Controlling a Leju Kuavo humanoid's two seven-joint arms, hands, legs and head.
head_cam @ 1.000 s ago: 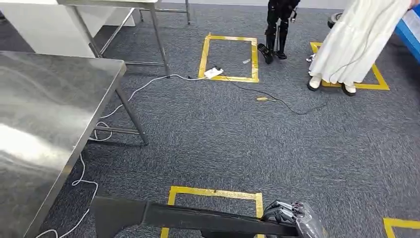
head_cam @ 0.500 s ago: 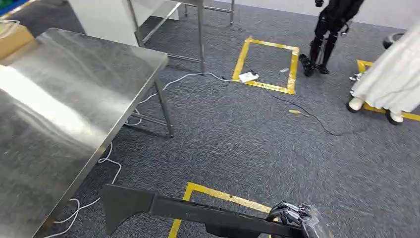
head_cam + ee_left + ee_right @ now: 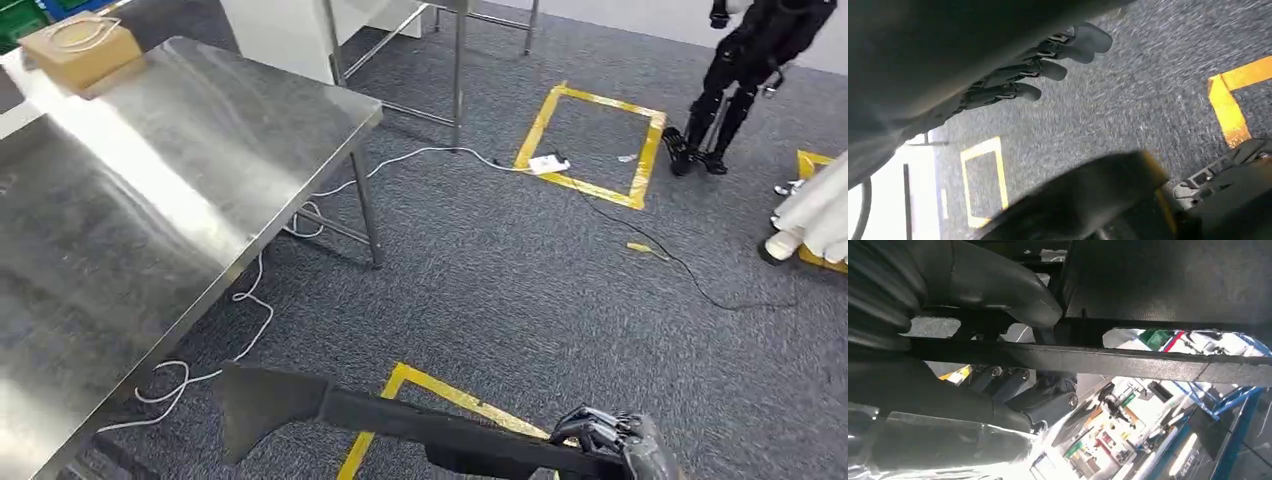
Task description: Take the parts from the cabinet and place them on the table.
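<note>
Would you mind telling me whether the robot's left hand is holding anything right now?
It holds nothing. In the left wrist view the left robot hand has its fingers stretched apart over bare carpet.

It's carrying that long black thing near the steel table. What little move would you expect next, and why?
Probably a bit more turning toward the steel table. The right hand grips one end of the long black part, which hangs over the carpet beside the table's edge, not above its top. The left hand hangs with its fingers apart, holding nothing.
</note>
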